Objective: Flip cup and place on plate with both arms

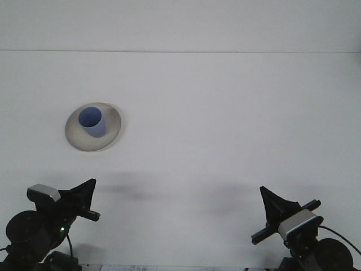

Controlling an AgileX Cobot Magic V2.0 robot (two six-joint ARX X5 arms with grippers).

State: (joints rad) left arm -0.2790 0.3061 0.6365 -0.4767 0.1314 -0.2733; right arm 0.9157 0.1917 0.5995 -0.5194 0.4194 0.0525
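Cup (pixel 91 122) upright on plate (pixel 110 135) — mouth up, inside hidden; left gripper (pixel 84 192), right gripper (pixel 276 203) both clenched, empty.

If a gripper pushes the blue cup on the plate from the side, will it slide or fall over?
The blue cup stands upright, taller than wide, so a high push would probably tip it. It looks small and thin-walled, likely light. The plate appears smooth and shallow, so a low push may slide it instead.

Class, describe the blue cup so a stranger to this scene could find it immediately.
On the white table, look to the left half for a round, pale plate. The blue cup stands on it, mouth upward. It is the only coloured object on the table.
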